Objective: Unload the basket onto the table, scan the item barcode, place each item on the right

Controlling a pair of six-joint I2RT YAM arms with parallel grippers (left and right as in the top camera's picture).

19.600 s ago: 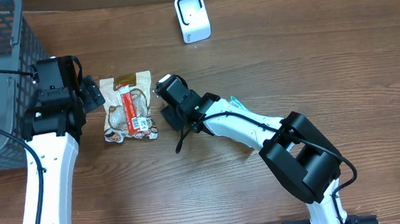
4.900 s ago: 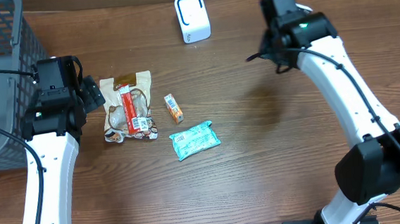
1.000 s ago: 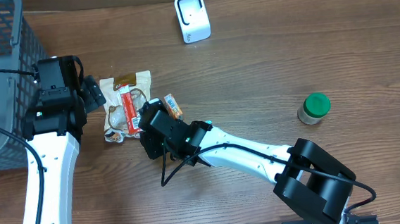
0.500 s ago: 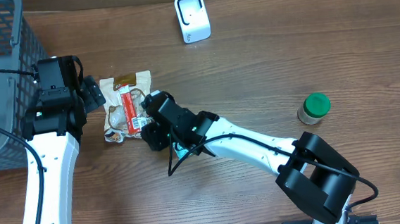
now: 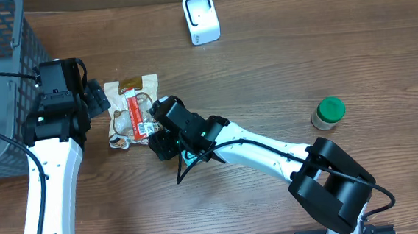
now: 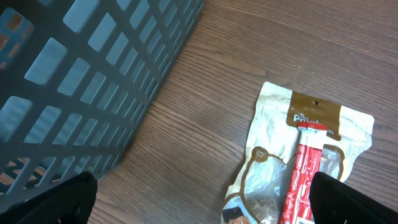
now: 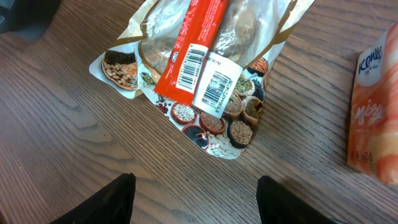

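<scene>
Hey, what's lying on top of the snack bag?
A red bar with a barcode lies along the bag. Whatever is under the bag is covered.

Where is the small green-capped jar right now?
Overhead view: the small green-capped jar stands alone on the right, below and right of the white box-shaped scanner.

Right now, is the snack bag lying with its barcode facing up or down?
Up. The snack bag lies flat on the table; the right wrist view shows two barcodes on top.
</scene>
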